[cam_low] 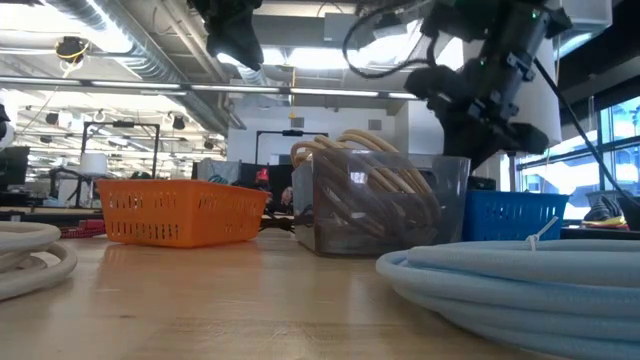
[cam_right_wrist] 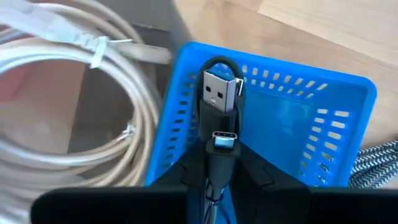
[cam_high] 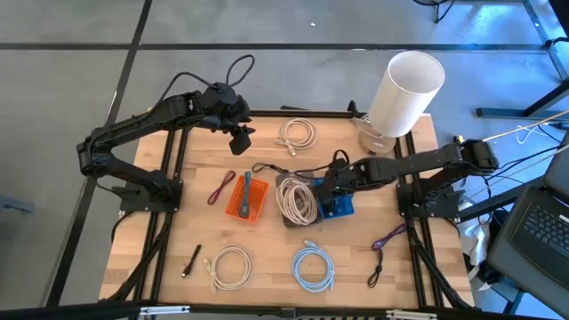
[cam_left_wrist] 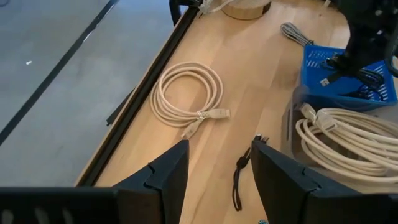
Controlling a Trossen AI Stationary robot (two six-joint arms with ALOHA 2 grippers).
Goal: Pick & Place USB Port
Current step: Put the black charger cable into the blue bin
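USB cable point(cam_right_wrist: 219, 118): black, two plugs showing, pinched in the right hand point(cam_right_wrist: 217, 163); held just above the blue basket point(cam_right_wrist: 311, 118)
Right arm: reaches in from the counter's point(cam_high: 267, 244) right edge to its middle; hand clamped on the cable
Left hand point(cam_left_wrist: 214, 168): parted, holding nothing; hovers near the far edge
Baskets: three; orange point(cam_high: 246, 197), clear point(cam_high: 296, 201), blue
Loose coils: two pale point(cam_high: 301, 134); one light blue point(cam_high: 313, 268)

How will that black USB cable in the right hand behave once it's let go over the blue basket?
Probably floppy: the black USB cable bends in a tight loop behind its plugs, so it should slump rather than stand. Likely light, since the right hand holds it by a narrow pinch. It may spring open slightly and catch the blue basket at its slotted wall.
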